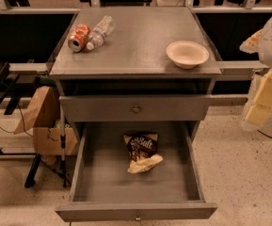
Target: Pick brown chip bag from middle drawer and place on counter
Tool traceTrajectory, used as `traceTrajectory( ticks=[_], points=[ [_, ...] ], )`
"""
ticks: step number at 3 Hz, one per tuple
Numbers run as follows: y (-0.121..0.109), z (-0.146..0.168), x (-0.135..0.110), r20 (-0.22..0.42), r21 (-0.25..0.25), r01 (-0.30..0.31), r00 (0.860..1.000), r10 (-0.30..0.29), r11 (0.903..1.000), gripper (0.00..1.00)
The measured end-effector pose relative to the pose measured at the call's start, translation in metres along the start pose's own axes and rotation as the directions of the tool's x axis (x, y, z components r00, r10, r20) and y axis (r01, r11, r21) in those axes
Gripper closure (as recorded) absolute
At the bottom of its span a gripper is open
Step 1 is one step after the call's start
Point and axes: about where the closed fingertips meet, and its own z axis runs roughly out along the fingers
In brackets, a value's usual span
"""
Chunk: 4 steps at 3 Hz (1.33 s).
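Note:
The brown chip bag lies in the open middle drawer, near its centre and toward the back, with its pale yellow end pointing to the front right. The counter is the grey top of the cabinet. My gripper hangs at the right edge of the view, beside the cabinet and higher than the counter, well right of the bag and above the floor. It holds nothing that I can see.
On the counter lie an orange soda can and a clear plastic bottle at the back left, and a white bowl at the right. The upper drawer is closed. A cardboard box stands left of the cabinet.

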Motion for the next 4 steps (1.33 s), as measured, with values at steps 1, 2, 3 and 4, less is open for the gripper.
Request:
traceTrajectory(
  ticks=[1,2,3,4],
  points=[
    [0.0,0.0,0.0,0.001,0.0,0.0,1.0,0.0,1.0,0.0],
    [-0.001,0.001,-0.004,0.021,-0.001,0.009,1.0,-0.009,1.0,0.0],
    [0.0,0.034,-0.025,0.062,-0.017,-0.003,0.998,0.004,0.9999,0.0],
    [0.004,0.093,-0.055,0.105,-0.051,-0.049,0.993,0.054,0.9975,0.0]
  ],
)
